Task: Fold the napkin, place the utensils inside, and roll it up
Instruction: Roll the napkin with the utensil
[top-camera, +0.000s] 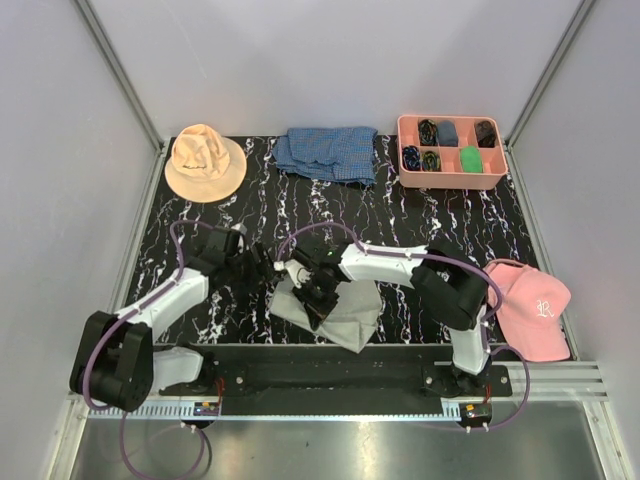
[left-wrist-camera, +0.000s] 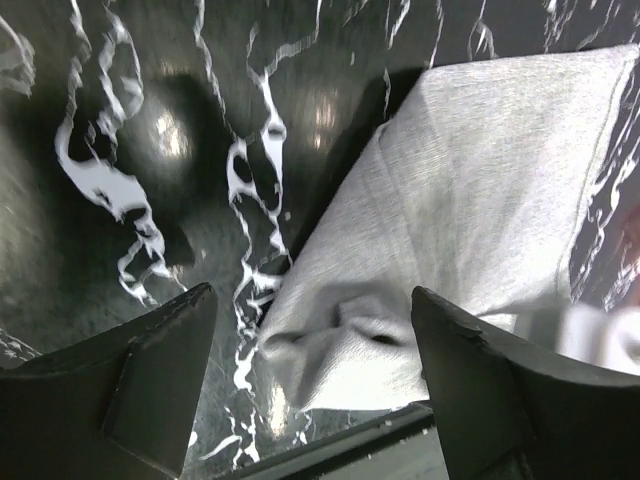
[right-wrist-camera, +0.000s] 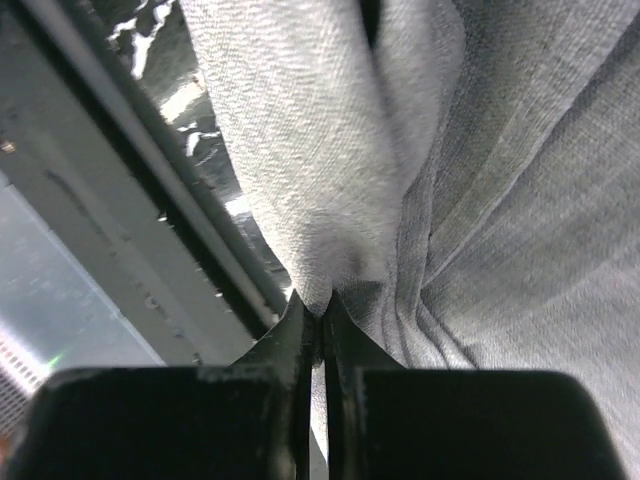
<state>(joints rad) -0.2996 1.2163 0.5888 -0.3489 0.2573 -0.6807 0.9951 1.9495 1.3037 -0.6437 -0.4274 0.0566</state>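
Napkin (top-camera: 352, 322) folded, rumpled, on table (top-camera: 400, 210) at 6 o'clock of centre, by near edge. Right gripper (right-wrist-camera: 322, 310) clamped on napkin fold, cloth bunched between closed jaws, near corner lifted. Left gripper (left-wrist-camera: 315, 320) released, jaws wide, at 9 o'clock of napkin, just beside its corner, not gripping. Tan hat (top-camera: 205, 162) at 11 o'clock, blue cloth (top-camera: 330, 153) at 12, pink tray (top-camera: 450, 181) at 1, pink cap (top-camera: 530, 310) at 4.
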